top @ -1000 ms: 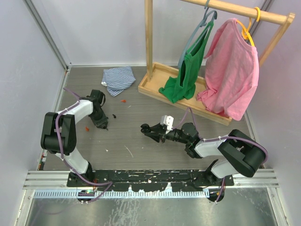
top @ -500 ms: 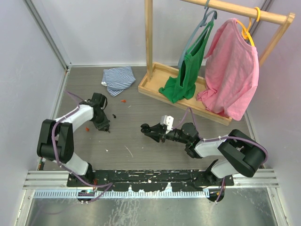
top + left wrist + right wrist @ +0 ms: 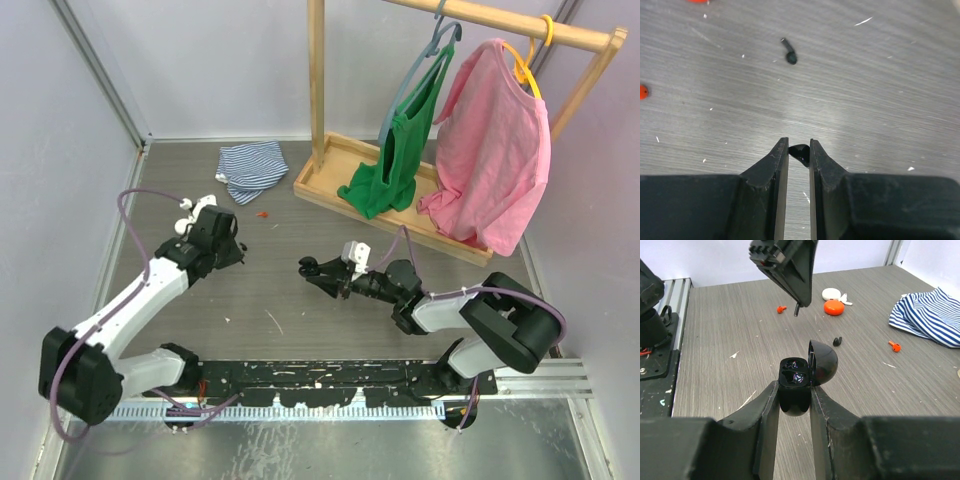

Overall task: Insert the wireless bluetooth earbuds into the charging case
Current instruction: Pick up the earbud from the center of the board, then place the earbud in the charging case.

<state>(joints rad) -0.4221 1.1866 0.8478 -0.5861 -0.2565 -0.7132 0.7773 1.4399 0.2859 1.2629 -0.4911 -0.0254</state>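
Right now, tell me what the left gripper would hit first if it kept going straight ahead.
Probably bare table, just short of the loose black earbud; depth is unclear. The left gripper pinches a second earbud.

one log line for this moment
left tool: shut on black earbud | right tool: shut on open charging case | second black earbud: on table

Glossy black plastic charging case (image 3: 801, 381)

A grey wood-grain table (image 3: 290, 215) sits between pale walls (image 3: 220, 70), a wooden clothes rack (image 3: 316, 90) at its back.
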